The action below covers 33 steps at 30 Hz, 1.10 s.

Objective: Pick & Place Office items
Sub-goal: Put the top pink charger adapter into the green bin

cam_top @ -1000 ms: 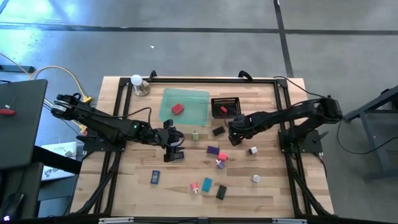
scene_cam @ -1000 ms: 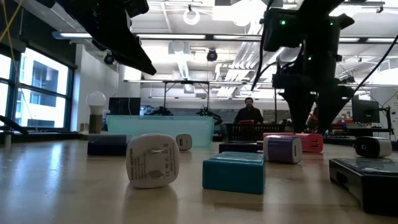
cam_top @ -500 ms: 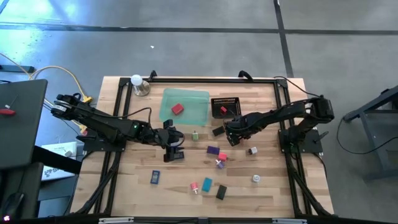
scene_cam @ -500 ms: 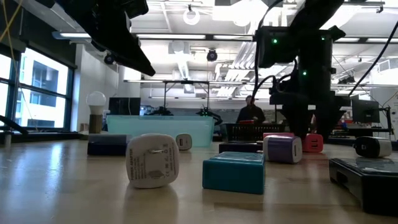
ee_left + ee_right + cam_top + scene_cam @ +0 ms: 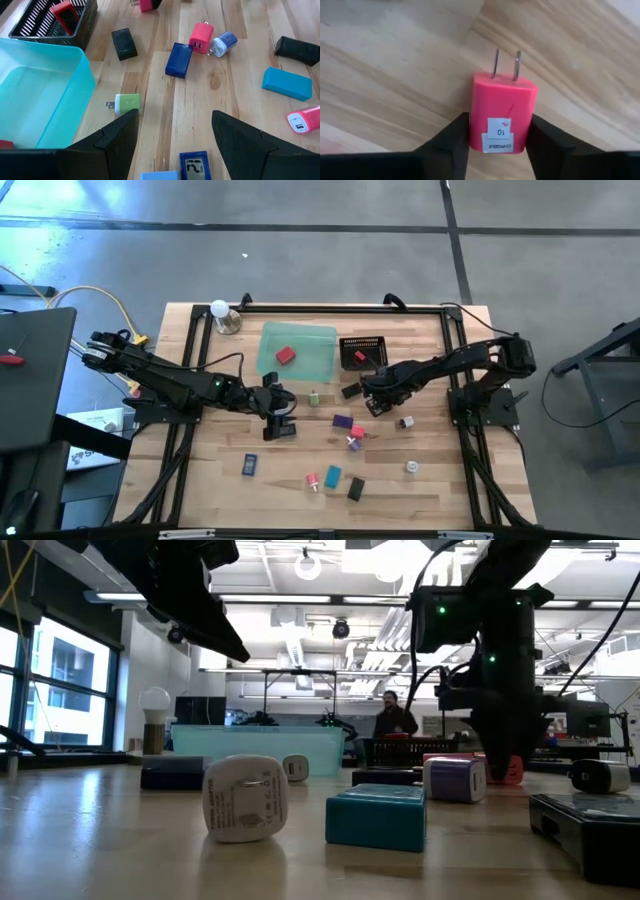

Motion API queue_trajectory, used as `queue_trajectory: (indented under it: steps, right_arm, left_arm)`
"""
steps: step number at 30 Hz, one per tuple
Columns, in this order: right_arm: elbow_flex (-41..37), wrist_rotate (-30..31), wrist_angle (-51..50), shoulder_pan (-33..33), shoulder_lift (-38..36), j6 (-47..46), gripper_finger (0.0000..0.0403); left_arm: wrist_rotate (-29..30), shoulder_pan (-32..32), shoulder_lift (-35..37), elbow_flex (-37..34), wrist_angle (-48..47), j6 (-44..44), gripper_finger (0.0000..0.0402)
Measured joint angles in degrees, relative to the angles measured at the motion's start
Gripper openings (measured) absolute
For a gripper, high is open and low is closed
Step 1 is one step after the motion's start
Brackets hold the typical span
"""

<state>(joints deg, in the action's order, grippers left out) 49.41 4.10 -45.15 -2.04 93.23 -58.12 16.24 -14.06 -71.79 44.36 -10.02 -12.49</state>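
The office items lie scattered on the wooden table (image 5: 220, 480). Among them are a green plug (image 5: 314, 397), a purple block (image 5: 342, 421), a teal block (image 5: 332, 476), black blocks and white plugs. My right gripper (image 5: 376, 406) points down at the table's middle right, shut on a pink-red charger (image 5: 502, 117). My left gripper (image 5: 280, 418) hovers open left of the middle, above a blue item (image 5: 193, 165). The translucent green tray (image 5: 320, 360) and the black mesh basket (image 5: 377, 340) stand at the back, each holding a red item. My right gripper pinches the charger's two side faces (image 5: 476, 125) between its two fingers, at the end away from the prongs (image 5: 506, 64). The fingers come from above, pointing down. The charger lies flat, label up, and rests on the table (image 5: 508, 772).
A light bulb on a base (image 5: 221, 312) stands at the far left corner. A black block (image 5: 350, 391) lies just left of my right gripper, and a white plug (image 5: 406, 422) lies near it toward the table's near edge. Bare wood shows along the near left.
My right gripper has sunk toward the table and shifted a little toward the left edge, and its fingers have shut on the pink-red charger. The charger has stayed in place.
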Motion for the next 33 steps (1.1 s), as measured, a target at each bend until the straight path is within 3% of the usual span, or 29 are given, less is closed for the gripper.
queue_trajectory:
  steps: [8,19,28,33]
  right_arm:
    - [0.02,3.35,0.42,0.02,0.00,4.81,0.0136]
    - [0.19,0.60,0.26,3.53,-0.55,8.46,0.0136]
    - [4.23,0.76,0.02,5.96,-0.55,10.65,0.0136]
    - [8.16,4.58,0.57,7.44,-0.55,14.17,0.0136]
  left_arm:
    - [-0.01,0.00,0.00,0.00,-0.07,0.00,0.0246]
    - [-0.31,0.01,0.00,0.00,0.20,-4.99,0.0246]
    - [0.05,0.01,0.00,0.00,0.55,-4.05,0.0246]
    - [0.08,0.06,0.02,0.00,2.29,-2.92,0.0246]
